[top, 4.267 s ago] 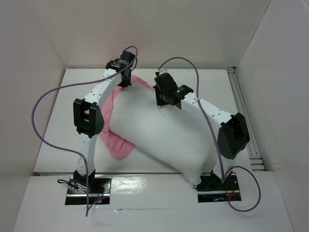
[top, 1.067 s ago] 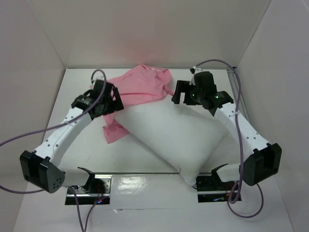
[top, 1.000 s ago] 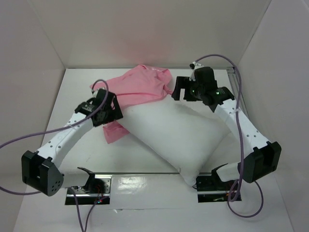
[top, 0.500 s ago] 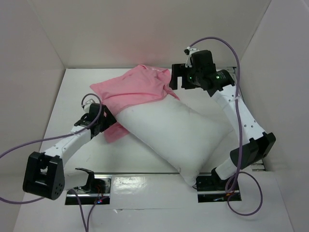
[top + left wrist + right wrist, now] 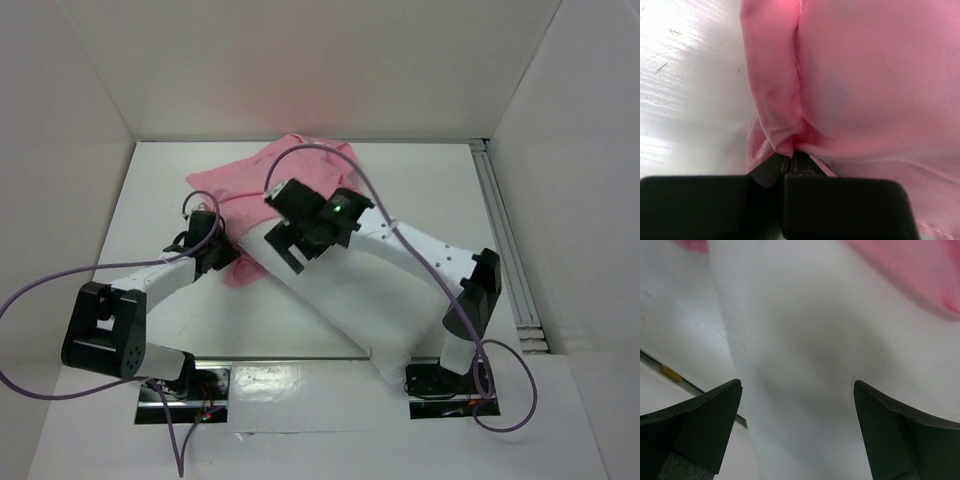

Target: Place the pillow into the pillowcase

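The pillow (image 5: 375, 300) lies slantwise across the middle of the table (image 5: 450, 180). One end points toward 11 o'clock and the other toward 5 o'clock, close to the base of the right arm. Almost all of its white cover is bare.

The pillowcase (image 5: 250, 185) is spread in a crumpled heap at the 11 o'clock end of the pillow, touching it. A smaller flap of it (image 5: 238, 272) shows at the pillow's 9 o'clock side. Whether the pillow's end sits inside the opening or only under the cloth cannot be told from above.

The left end effector (image 5: 222, 256) lies low at 9 o'clock of the pillow, right at that pink flap. In the left wrist view the left end effector (image 5: 791, 159) is clenched on a small pinch of the pillowcase (image 5: 865, 75). The cloth bunches into a fold at the fingertips and fans out beyond them toward 12 and 3 o'clock, with bare table (image 5: 685, 75) at 10 o'clock.

The right end effector (image 5: 282, 225) hangs over the pillow's 11 o'clock end, just beside the pink edge. In the right wrist view the right end effector (image 5: 796, 390) is released, its fingers (image 5: 705, 425) spread wide with the pillow (image 5: 805, 340) filling the gap between them. It grips nothing. The pillowcase (image 5: 920, 275) crosses the 1 o'clock corner of that view and the table (image 5: 670, 315) shows at 9 o'clock.
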Action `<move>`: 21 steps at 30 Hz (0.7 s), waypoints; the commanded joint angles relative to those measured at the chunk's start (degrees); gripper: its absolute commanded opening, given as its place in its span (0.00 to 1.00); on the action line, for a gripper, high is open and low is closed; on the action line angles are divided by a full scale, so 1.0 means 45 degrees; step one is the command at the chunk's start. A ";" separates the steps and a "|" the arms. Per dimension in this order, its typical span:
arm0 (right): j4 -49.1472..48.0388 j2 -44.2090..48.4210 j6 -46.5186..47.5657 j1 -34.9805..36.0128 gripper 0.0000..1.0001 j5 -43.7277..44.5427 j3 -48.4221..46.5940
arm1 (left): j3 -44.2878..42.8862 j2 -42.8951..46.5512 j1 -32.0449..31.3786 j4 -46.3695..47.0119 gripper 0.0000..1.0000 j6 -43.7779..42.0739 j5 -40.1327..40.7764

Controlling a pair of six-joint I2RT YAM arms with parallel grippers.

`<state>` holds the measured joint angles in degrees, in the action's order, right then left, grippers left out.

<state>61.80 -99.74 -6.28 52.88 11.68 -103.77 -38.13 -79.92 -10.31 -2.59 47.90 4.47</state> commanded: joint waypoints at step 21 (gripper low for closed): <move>-0.4822 -0.2974 -0.4579 -0.4271 0.00 -0.1424 -0.7199 | -0.3745 0.2701 -0.3450 0.1104 0.00 -0.0195 -0.4784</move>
<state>57.30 -119.79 -20.08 32.60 5.48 -133.82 -45.71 -68.10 -22.09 -0.03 48.03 -8.82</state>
